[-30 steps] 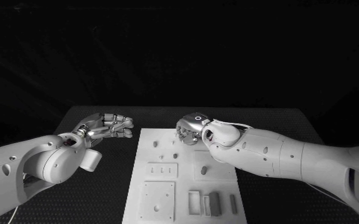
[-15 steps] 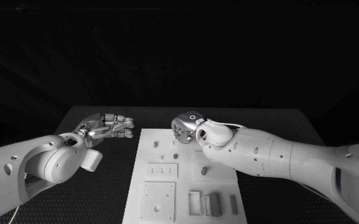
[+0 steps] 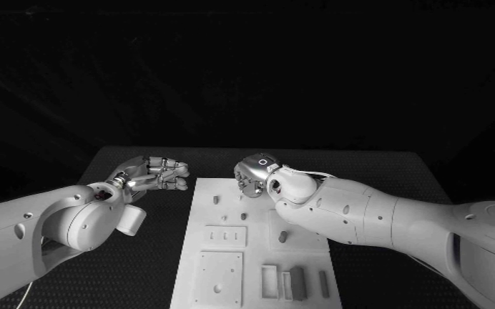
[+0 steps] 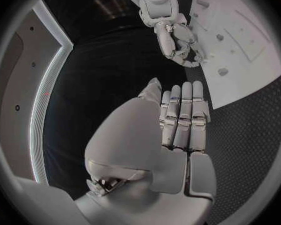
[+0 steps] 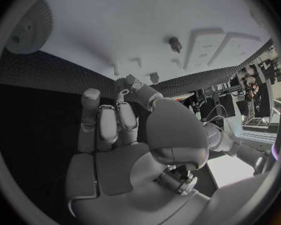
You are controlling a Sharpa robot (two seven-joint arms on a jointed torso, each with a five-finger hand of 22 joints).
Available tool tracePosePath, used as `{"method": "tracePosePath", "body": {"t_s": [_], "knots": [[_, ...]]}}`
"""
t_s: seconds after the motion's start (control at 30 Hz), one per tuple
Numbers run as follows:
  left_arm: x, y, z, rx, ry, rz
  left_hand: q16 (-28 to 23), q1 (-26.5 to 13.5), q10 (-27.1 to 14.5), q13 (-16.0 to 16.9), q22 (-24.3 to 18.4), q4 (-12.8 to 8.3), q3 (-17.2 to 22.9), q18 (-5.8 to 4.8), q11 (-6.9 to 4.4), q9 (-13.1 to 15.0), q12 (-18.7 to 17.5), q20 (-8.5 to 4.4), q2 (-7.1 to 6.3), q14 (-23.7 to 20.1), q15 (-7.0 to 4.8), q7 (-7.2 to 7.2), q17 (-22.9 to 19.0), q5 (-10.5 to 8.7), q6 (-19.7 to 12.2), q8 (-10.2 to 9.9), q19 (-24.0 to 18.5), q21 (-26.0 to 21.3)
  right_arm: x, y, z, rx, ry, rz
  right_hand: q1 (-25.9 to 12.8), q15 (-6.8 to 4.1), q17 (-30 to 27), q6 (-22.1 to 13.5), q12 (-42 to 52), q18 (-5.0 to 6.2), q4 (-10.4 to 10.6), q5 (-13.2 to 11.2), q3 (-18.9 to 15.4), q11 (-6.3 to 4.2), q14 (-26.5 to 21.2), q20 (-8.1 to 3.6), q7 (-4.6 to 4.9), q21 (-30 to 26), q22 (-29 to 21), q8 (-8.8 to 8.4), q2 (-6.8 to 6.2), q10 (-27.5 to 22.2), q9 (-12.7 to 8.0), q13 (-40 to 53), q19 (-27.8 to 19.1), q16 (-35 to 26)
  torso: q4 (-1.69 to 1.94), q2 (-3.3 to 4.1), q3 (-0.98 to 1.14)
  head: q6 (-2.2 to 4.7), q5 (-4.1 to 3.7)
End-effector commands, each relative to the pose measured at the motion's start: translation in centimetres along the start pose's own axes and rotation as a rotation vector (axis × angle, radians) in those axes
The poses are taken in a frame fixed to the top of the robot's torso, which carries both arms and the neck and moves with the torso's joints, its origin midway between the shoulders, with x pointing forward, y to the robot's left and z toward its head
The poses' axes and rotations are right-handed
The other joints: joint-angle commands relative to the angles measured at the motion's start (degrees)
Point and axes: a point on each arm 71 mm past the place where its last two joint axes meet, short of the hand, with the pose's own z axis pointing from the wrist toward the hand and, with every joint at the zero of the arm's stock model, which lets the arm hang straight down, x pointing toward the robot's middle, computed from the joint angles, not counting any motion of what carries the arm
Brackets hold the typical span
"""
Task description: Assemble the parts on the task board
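A: How many hands do you see?
B: You see two, the left hand (image 3: 153,173) and the right hand (image 3: 252,174)
A: And boards?
B: You have one task board (image 3: 252,252) on one table (image 3: 382,173)
A: And little parts?
B: You can count three small pegs (image 3: 242,215) and one grey block (image 3: 296,280); I can't tell the rest

A white task board (image 3: 251,232) carrying small grey parts (image 3: 296,281) lies on a black, finely dotted tabletop (image 3: 376,166), flanked by white arms with a silver left hand (image 3: 154,173) and right hand (image 3: 252,174).
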Motion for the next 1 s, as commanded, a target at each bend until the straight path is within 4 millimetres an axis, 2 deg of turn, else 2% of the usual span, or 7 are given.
{"method": "tracePosePath", "body": {"t_s": [0.03, 0.17, 0.47, 0.6, 0.8, 1.0], "knots": [[0.23, -0.12, 0.09, 0.007, 0.020, -0.005, -0.32, -0.34, -0.03, -0.07, -0.10, 0.07, -0.38, 0.92, 0.32, -0.01, -0.34, -0.33, -0.21, 0.31, 0.12, 0.26, 0.10, -0.04, 0.05, -0.20, 0.18, -0.31, 0.41, 0.08, -0.05, -0.008, 0.005, -0.012, 0.09, -0.27, -0.07, 0.20, -0.38, 1.25, 0.05, -0.04, 0.36, -0.13, 0.20, -0.43, 0.11, 0.33, 1.06, 0.34, -0.31, 0.10, 0.02, -0.06, -0.15, 0.18, 0.12, -0.03, 0.01, -0.09, -0.03], [0.10, -0.09, 0.09, 0.006, 0.016, -0.005, -0.34, -0.35, -0.02, -0.07, -0.10, 0.08, -0.38, 0.91, 0.32, -0.01, -0.36, -0.33, -0.20, 0.32, 0.12, 0.27, 0.12, -0.04, 0.05, -0.21, 0.18, -0.32, 0.66, -0.07, -0.12, -0.001, 0.014, -0.015, 0.10, -0.27, -0.09, 0.19, -0.40, 1.25, 0.06, -0.04, 0.37, -0.13, 0.20, -0.44, 0.12, 0.33, 1.06, 0.33, -0.32, 0.10, 0.03, -0.07, -0.15, 0.17, 0.01, 0.00, 0.08, -0.24, 0.09], [0.14, -0.03, 0.16, 0.004, 0.018, -0.005, -0.38, -0.36, 0.00, -0.07, -0.11, 0.08, -0.40, 0.90, 0.32, 0.00, -0.39, -0.33, -0.21, 0.32, 0.12, 0.27, 0.15, -0.04, 0.05, -0.23, 0.19, -0.35, 0.79, -0.17, -0.13, 0.004, 0.020, -0.020, 0.10, -0.26, -0.09, 0.19, -0.40, 1.25, 0.06, -0.04, 0.39, -0.12, 0.23, -0.45, 0.12, 0.34, 1.05, 0.30, -0.35, 0.15, 0.05, -0.03, -0.15, 0.17, -0.09, 0.03, 0.10, -0.32, 0.22], [0.17, -0.02, 0.20, 0.003, 0.020, -0.006, -0.41, -0.40, -0.01, -0.07, -0.11, 0.10, -0.42, 0.89, 0.33, 0.00, -0.42, -0.33, -0.21, 0.33, 0.12, 0.28, 0.18, -0.05, 0.03, -0.25, 0.20, -0.37, 0.80, -0.03, -0.04, 0.003, 0.018, -0.020, 0.08, -0.25, -0.15, 0.19, -0.45, 1.25, 0.06, -0.04, 0.39, -0.12, 0.21, -0.45, 0.13, 0.34, 1.05, 0.28, -0.41, 0.13, 0.06, -0.07, -0.15, 0.16, -0.07, 0.04, 0.12, -0.11, 0.37], [0.24, 0.00, 0.25, 0.003, 0.022, -0.006, -0.45, -0.41, -0.01, -0.08, -0.12, 0.09, -0.43, 0.88, 0.34, 0.00, -0.45, -0.33, -0.20, 0.33, 0.13, 0.28, 0.21, -0.05, 0.02, -0.27, 0.21, -0.40, 1.07, 0.02, 0.08, 0.006, 0.024, -0.021, 0.08, -0.25, -0.17, 0.20, -0.47, 1.25, 0.07, -0.04, 0.41, -0.11, 0.21, -0.46, 0.13, 0.34, 1.04, 0.26, -0.42, 0.14, 0.07, -0.07, -0.16, 0.15, 0.04, 0.00, 0.06, -0.15, 0.36], [0.24, 0.01, 0.27, 0.002, 0.023, -0.006, -0.49, -0.42, -0.01, -0.08, -0.12, 0.09, -0.44, 0.88, 0.34, 0.00, -0.47, -0.33, -0.19, 0.33, 0.13, 0.29, 0.24, -0.05, 0.02, -0.29, 0.21, -0.42, 1.39, 0.04, 0.10, 0.009, 0.029, -0.019, 0.07, -0.24, -0.21, 0.20, -0.46, 1.25, 0.08, -0.04, 0.43, -0.11, 0.20, -0.46, 0.13, 0.34, 1.04, 0.24, -0.42, 0.17, 0.08, -0.04, -0.16, 0.14, -0.03, 0.01, 0.06, -0.22, 0.46]]}}
